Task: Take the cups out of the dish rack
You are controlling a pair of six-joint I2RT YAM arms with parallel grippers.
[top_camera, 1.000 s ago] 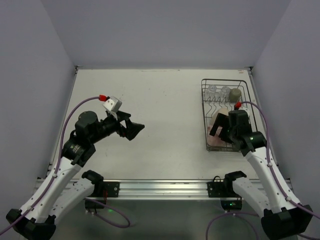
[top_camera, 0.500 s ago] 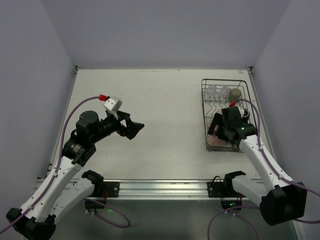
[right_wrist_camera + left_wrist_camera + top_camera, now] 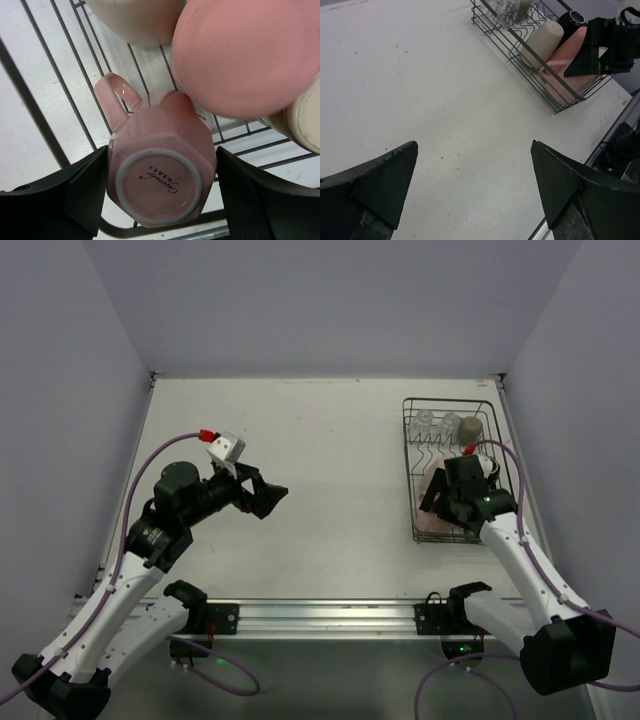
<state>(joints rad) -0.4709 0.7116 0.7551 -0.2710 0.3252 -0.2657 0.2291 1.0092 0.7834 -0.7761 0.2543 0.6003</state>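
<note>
The dish rack [image 3: 450,401] stands at the table's right. A pale pink mug [image 3: 160,180] lies upside down at its near end, base toward the right wrist camera. My right gripper [image 3: 161,185] is shut on it, one finger pressed against each side. Behind the mug lie a salmon-pink tumbler [image 3: 245,55] and a beige cup [image 3: 135,20]. Clear glasses [image 3: 428,422] and an olive-grey mug [image 3: 471,427] sit at the rack's far end. A black mug [image 3: 570,20] shows beside the tumbler. My left gripper [image 3: 272,495] hangs open over bare table, far left of the rack.
The rack's wire rim [image 3: 30,100] runs just left of the held mug and under it. A metal rail [image 3: 320,612] edges the table's near side. Grey walls close in the back and both sides.
My right gripper has sunk a little over the rack's near end and its jaws have closed in onto the pale pink mug. The left arm has stayed put.
</note>
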